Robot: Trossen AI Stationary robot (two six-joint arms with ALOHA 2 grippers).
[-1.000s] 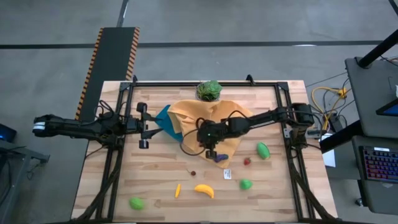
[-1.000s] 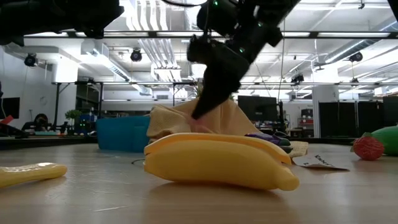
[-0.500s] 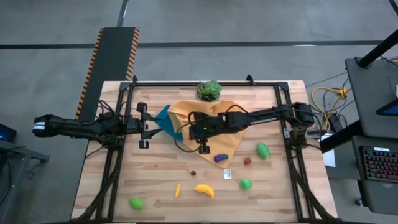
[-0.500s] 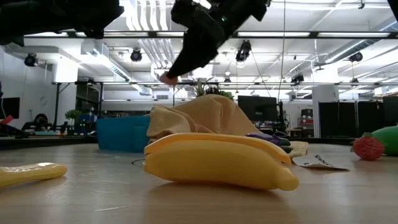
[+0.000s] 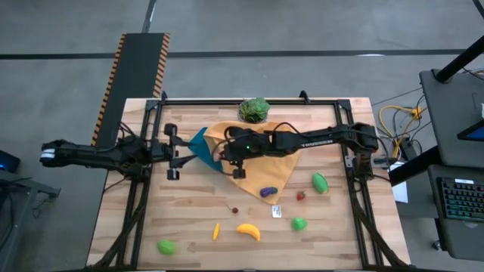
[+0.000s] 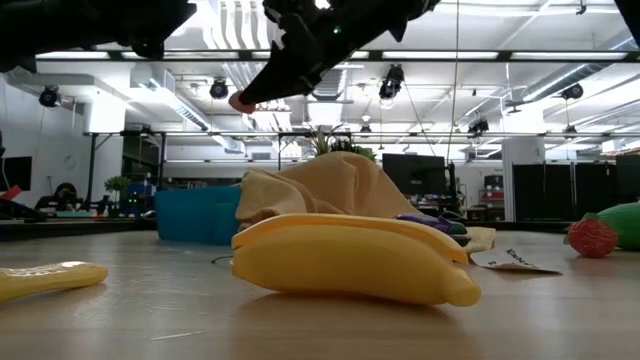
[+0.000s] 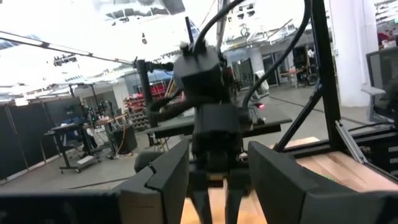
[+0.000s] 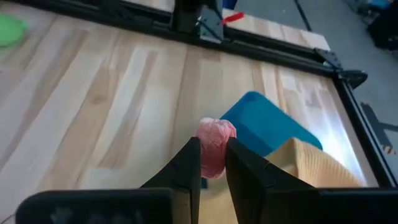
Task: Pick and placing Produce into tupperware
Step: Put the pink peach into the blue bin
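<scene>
Well above the wood table (image 5: 189, 211), your R gripper (image 8: 212, 163) is clamped on a small pink piece (image 8: 214, 142) just beside the blue tupperware (image 8: 264, 123); carry it over the tub's middle, then release; L gripper (image 5: 173, 153) waits part-open, w/ nothing in it.
</scene>
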